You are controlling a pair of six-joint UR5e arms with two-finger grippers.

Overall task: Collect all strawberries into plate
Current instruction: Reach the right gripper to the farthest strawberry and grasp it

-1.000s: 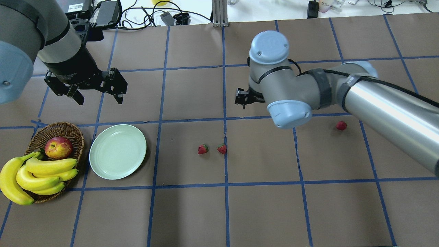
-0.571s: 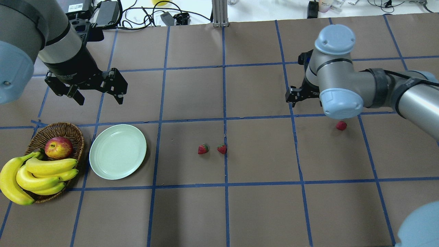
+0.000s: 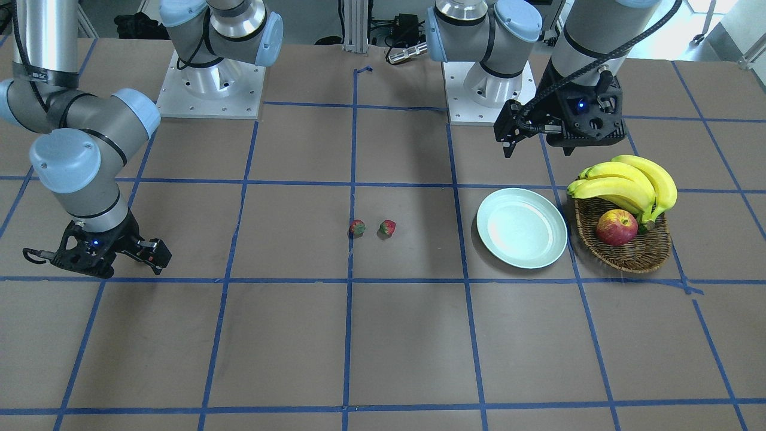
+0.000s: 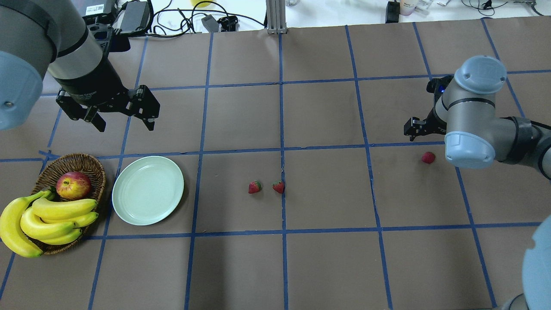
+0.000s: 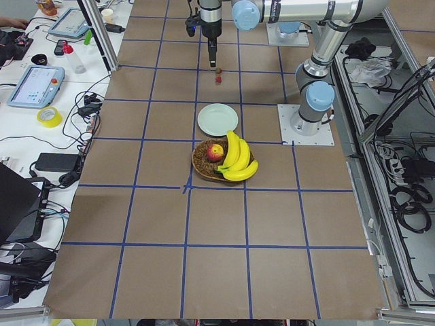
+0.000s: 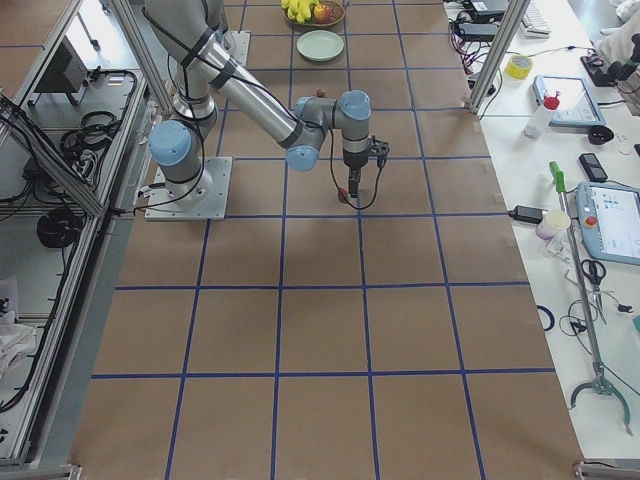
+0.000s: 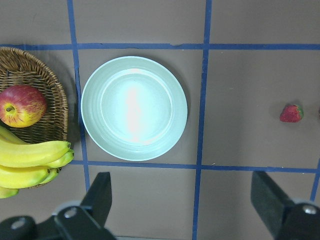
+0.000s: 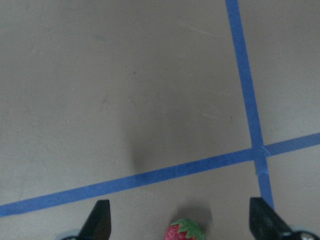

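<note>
Three red strawberries (image 4: pixel 255 187) lie outside mint plate (image 4: pixel 147 190)

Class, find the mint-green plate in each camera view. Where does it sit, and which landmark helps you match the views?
Front-facing: plate right of centre.
Overhead: plate lower left.
Exterior left: plate upper centre.
Exterior right: plate at top, centre.
Left wrist: plate left of centre.
Right wrist: not in view.
Landmark: the wicker basket beside it, in all five.
</note>
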